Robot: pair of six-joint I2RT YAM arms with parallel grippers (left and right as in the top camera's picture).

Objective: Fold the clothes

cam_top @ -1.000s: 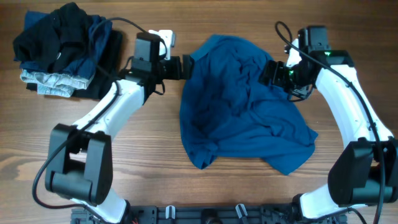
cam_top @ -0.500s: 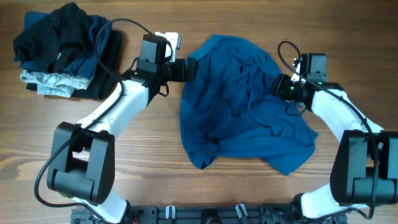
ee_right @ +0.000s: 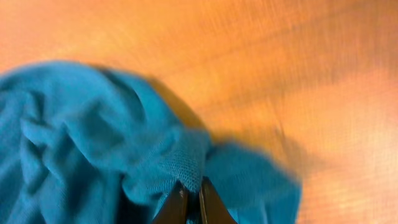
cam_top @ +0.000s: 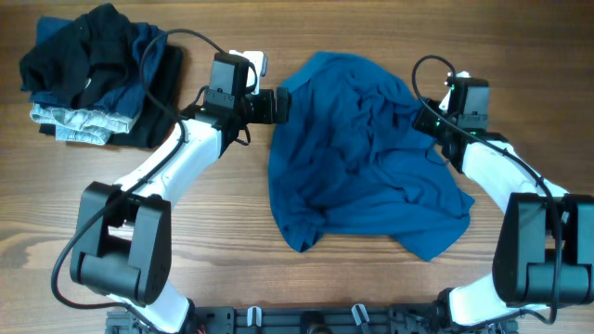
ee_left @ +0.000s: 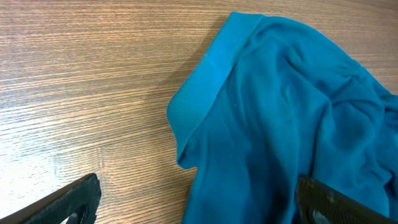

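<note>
The clothes (cam_top: 357, 158) are one crumpled medium-blue garment spread over the middle of the wooden table. My left gripper (cam_top: 281, 104) stands open at its upper left edge; in the left wrist view its fingers (ee_left: 68, 202) straddle the ribbed hem (ee_left: 199, 87), one over bare wood and one over the cloth. My right gripper (cam_top: 429, 125) is at the garment's upper right edge. In the right wrist view its fingertips (ee_right: 180, 200) are pinched together on a fold of the clothes (ee_right: 186, 158).
A heap of black, navy and pale-denim garments (cam_top: 93, 74) lies at the back left corner. Bare wooden table (cam_top: 223, 241) surrounds the blue garment. A rail with clips (cam_top: 306, 320) runs along the front edge.
My right gripper came down onto the garment's right edge and shut on a fold. The left gripper shifted slightly along the left edge and stayed open.
</note>
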